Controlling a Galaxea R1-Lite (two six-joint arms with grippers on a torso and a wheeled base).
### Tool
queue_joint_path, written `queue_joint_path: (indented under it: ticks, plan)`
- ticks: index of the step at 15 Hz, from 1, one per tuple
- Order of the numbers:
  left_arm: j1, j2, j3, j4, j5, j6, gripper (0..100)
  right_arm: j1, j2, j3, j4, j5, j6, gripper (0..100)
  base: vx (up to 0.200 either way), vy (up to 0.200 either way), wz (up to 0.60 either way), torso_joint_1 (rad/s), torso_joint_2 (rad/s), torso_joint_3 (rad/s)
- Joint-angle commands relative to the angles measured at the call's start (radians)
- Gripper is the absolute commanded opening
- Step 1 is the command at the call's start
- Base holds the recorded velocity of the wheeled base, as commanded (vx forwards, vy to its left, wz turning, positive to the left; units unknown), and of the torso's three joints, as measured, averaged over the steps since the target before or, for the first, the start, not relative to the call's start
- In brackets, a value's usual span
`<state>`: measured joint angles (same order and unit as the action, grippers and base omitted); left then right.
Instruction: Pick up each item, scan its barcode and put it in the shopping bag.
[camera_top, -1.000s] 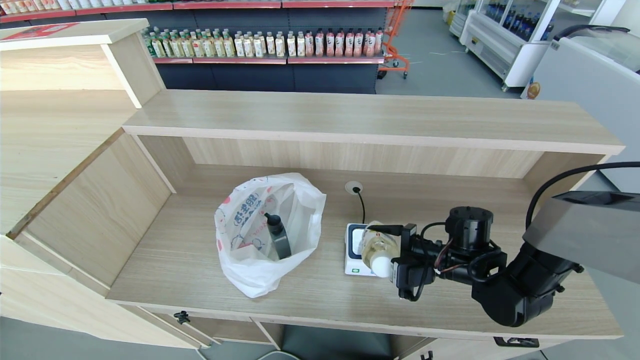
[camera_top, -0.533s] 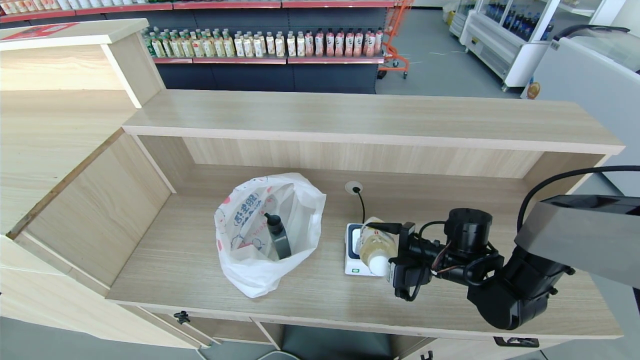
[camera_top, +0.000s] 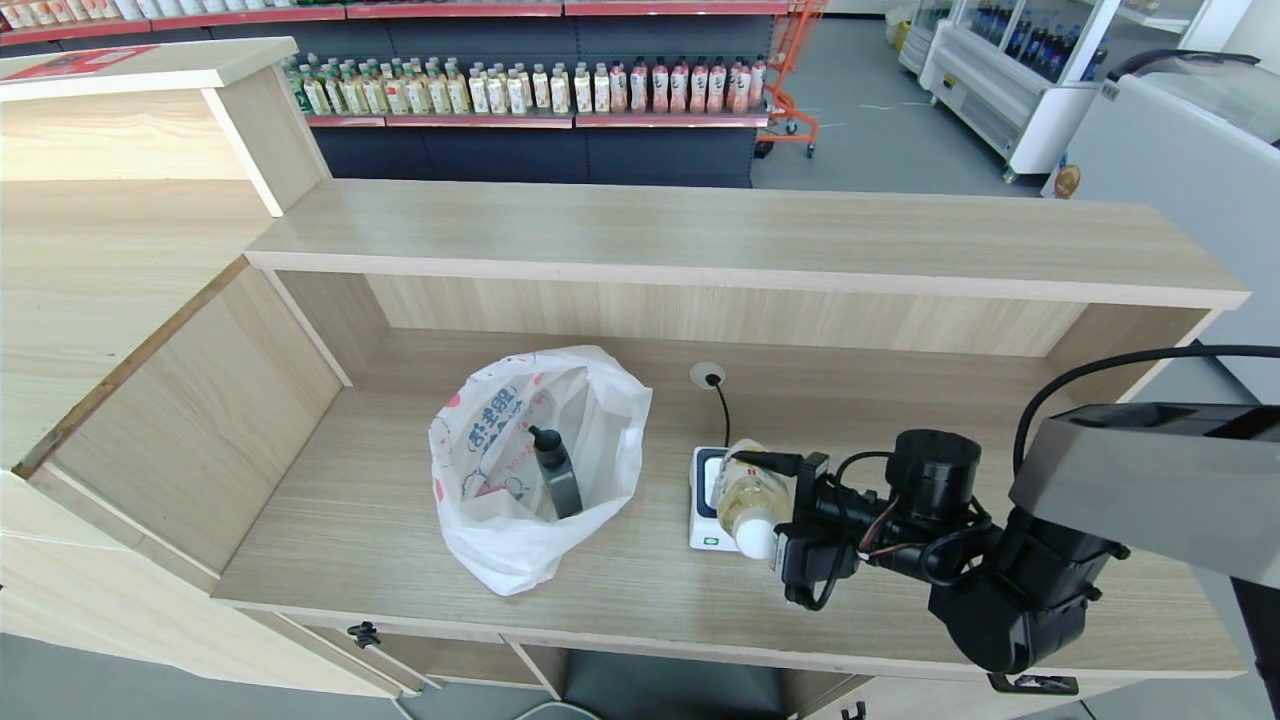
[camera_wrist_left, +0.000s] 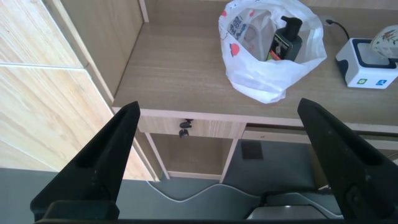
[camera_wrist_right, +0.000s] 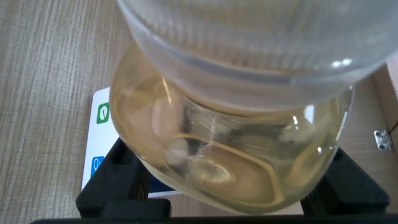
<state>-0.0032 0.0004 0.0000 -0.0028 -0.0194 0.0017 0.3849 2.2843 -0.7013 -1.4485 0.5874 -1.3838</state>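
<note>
1. Bottle (camera_top: 745, 492): clear plastic, filled with pale yellow drink and topped with a white cap. It lies on its side in the right gripper (camera_top: 757, 500), whose fingers are closed around its body. It sits directly over the white barcode scanner (camera_top: 703, 520) on the wooden counter (camera_top: 620, 590). Whether it touches the scanner cannot be told.
2. The left gripper (camera_wrist_left: 217, 106) holds nothing. Its fingers are spread wide, and it hangs off the counter's front edge, well apart from the shopping bag (camera_top: 480, 440).
3. Risk of a missed scan: the barcode itself is not visible. If the label faces away from the scanner's dark window, nothing will register, and the bottle would need turning.
4. Risk of slipping: the bottle looks smooth and round, and the liquid probably makes it heavy. A quick swing toward the bag could let it rotate or slide out of the fingers.
5. Risk of knocking the scanner: the fingers (camera_wrist_right: 118, 180) are very close to it. A low sideways move could push it or tug on its black cable (camera_top: 722, 405).
6. Risk at the bag: it stands near the scanner on the robot's left side, soft and slumped, with a black pump bottle (camera_top: 555, 470) already inside. A release over the rim instead of the opening could fold the rim in. The bottle might then roll along the counter.
</note>
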Motion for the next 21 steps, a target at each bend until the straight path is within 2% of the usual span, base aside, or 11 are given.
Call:
queue_joint_path:
  ticks: [1, 6, 8, 9, 11, 12, 13, 14, 16, 18, 21]
  plan:
    - [0.0, 0.0, 0.0, 0.0, -0.001, 0.0, 100, 0.002, 0.006, -0.001, 0.0, -0.003, 0.002, 0, 0.0, 0.0, 0.0, 0.0, 0.0, 0.0]
    - [0.0, 0.0, 0.0, 0.0, 0.001, 0.0, 100, 0.006, 0.011, -0.004, -0.021, -0.028, 0.029, 0, 0.0, 0.0, 0.0, 0.0, 0.0, 0.0]
    - [0.0, 0.0, 0.0, 0.0, -0.001, 0.0, 100, 0.017, -0.015, -0.014, -0.029, -0.054, 0.078, 0, 0.0, 0.0, 0.0, 0.0, 0.0, 0.0]
    - [0.0, 0.0, 0.0, 0.0, -0.001, 0.0, 100, 0.049, -0.052, -0.024, -0.05, -0.132, 0.161, 0, 0.0, 0.0, 0.0, 0.0, 0.0, 0.0]
    - [0.0, 0.0, 0.0, 0.0, -0.001, 0.001, 100, 0.137, -0.146, -0.04, -0.055, -0.379, 0.356, 0, 0.0, 0.0, 0.0, 0.0, 0.0, 0.0]
    - [-0.001, 0.0, 0.0, 0.0, -0.001, 0.001, 100, 0.184, -0.215, -0.06, 0.002, -0.526, 0.456, 0, 0.0, 0.0, 0.0, 0.0, 0.0, 0.0]
    - [0.0, 0.0, 0.0, 0.0, 0.001, 0.001, 100, 0.206, -0.295, -0.106, 0.119, -0.623, 0.54, 0, 0.0, 0.0, 0.0, 0.0, 0.0, 0.0]
    - [0.0, 0.0, 0.0, 0.0, -0.001, 0.001, 100, 0.204, -0.373, -0.159, 0.254, -0.67, 0.606, 0, 0.0, 0.0, 0.0, 0.0, 0.0, 0.0]
    - [0.0, 0.0, 0.0, 0.0, 0.001, 0.0, 100, 0.173, -0.477, -0.231, 0.458, -0.698, 0.723, 0, 0.0, 0.0, 0.0, 0.0, 0.0, 0.0]
    - [0.0, 0.0, 0.0, 0.0, -0.001, -0.002, 100, 0.134, -0.557, -0.276, 0.64, -0.698, 0.898, 0, 0.0, 0.2, 0.0, 0.002, 0.0, 0.002]
    - [0.0, 0.0, 0.0, 0.0, -0.001, 0.0, 100, 0.12, -0.594, -0.297, 0.757, -0.69, 1.149, 0, 0.0, 0.2, 0.0, 0.001, 0.0, 0.004]
